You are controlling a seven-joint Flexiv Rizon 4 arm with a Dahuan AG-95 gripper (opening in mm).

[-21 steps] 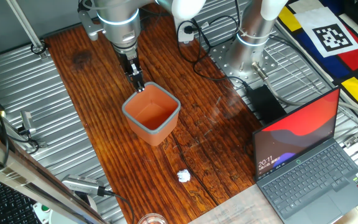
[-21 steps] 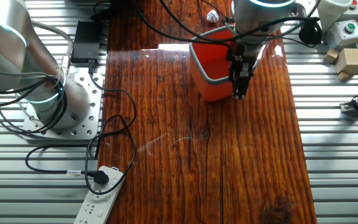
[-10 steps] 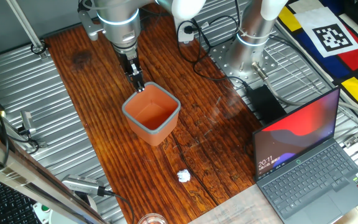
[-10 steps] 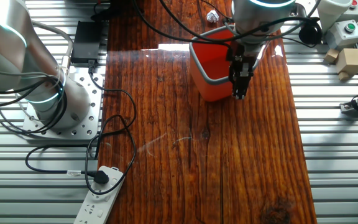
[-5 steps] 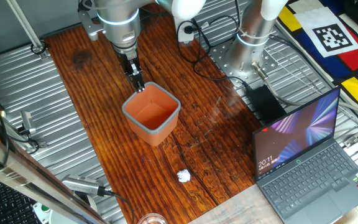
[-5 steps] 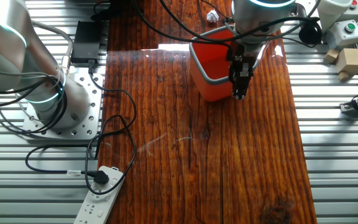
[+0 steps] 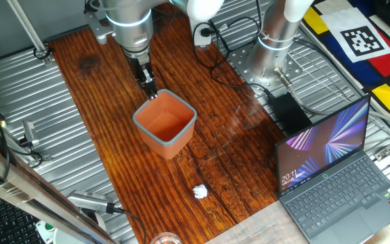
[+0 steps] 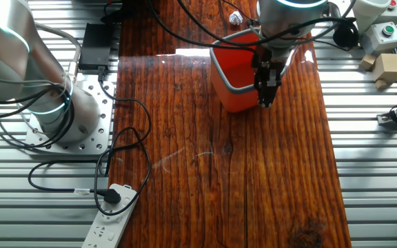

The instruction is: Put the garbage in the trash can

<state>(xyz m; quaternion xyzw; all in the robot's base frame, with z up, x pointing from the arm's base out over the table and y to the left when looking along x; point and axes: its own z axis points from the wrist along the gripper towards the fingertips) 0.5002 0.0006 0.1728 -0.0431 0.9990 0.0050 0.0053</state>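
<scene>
The hand (image 7: 152, 92) hangs from the arm with its two dark fingers drawn close together, tips right at the rim of the can (image 7: 165, 124). In the other fixed view the hand (image 8: 266, 102) overlaps the can's (image 8: 233, 76) near wall, and the fingers look nearly shut. Whether they pinch the rim or merely stand beside it, I cannot tell.

The garbage (image 7: 200, 192) lies on the desk (image 7: 100, 88) well apart from the hand, on the far side of the can from it. In the other view the garbage (image 8: 235, 18) shows just beyond the can's rim.

The can is a squarish terracotta-orange plastic pot with rounded corners, a thick rim and tapered sides, standing upright with its mouth open. The garbage is a small white crumpled wad. The desk is dark, glossy wood with strong grain, lying on ribbed metal.
</scene>
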